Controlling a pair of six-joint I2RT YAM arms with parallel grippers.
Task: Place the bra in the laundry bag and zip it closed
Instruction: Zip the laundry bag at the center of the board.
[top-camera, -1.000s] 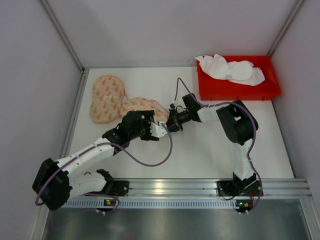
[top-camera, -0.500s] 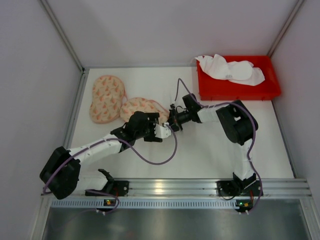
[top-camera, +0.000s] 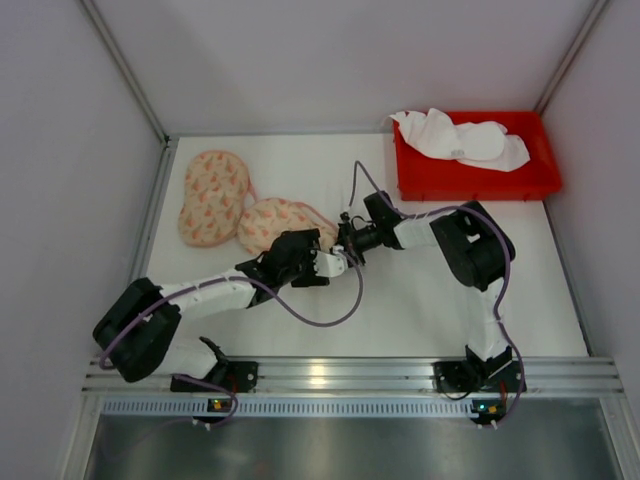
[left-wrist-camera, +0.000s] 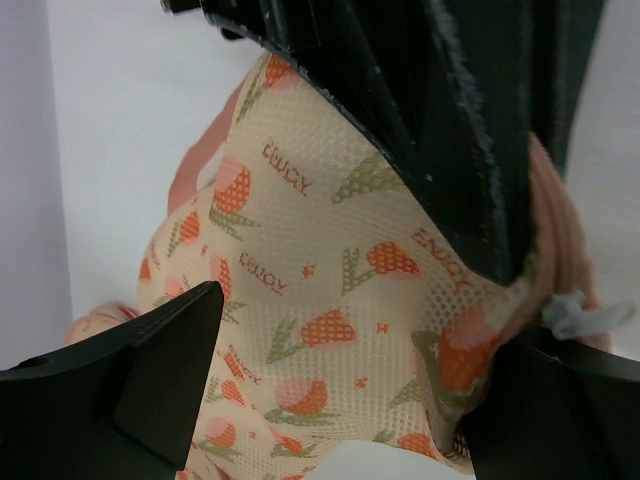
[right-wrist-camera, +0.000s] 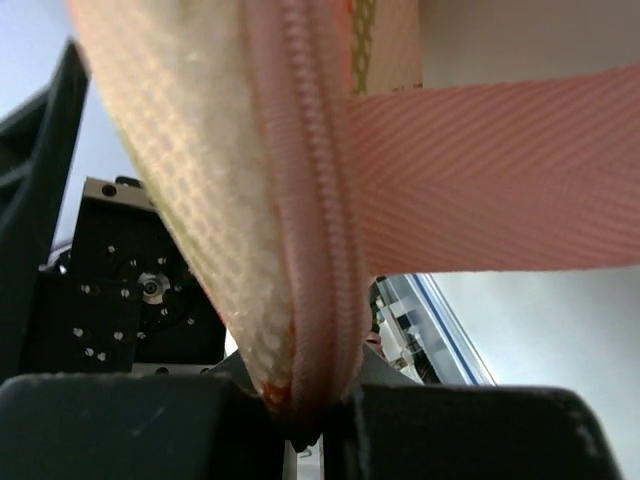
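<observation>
The laundry bag (top-camera: 215, 195), peach mesh with a tulip print, lies in two lobes at the table's left. My right gripper (top-camera: 347, 240) is shut on its right end, pinching the pink zipper (right-wrist-camera: 300, 200) edge between the jaws (right-wrist-camera: 305, 430). A pink strap (right-wrist-camera: 500, 190) runs off to the right. My left gripper (top-camera: 335, 263) stands open right beside it, its fingers on either side of the bag's mesh (left-wrist-camera: 320, 290) without closing on it (left-wrist-camera: 340, 400). The white bra (top-camera: 470, 140) lies in the red bin at the back right, far from both grippers.
The red bin (top-camera: 470, 185) stands against the back right corner. Grey walls close in the table on three sides. A metal rail (top-camera: 320, 375) with both arm bases runs along the near edge. A purple cable (top-camera: 320, 318) loops over the table below the grippers.
My left arm has lowered its open gripper at the bag's right lobe, beside the right gripper. The right arm and the bag's end have stayed put.
</observation>
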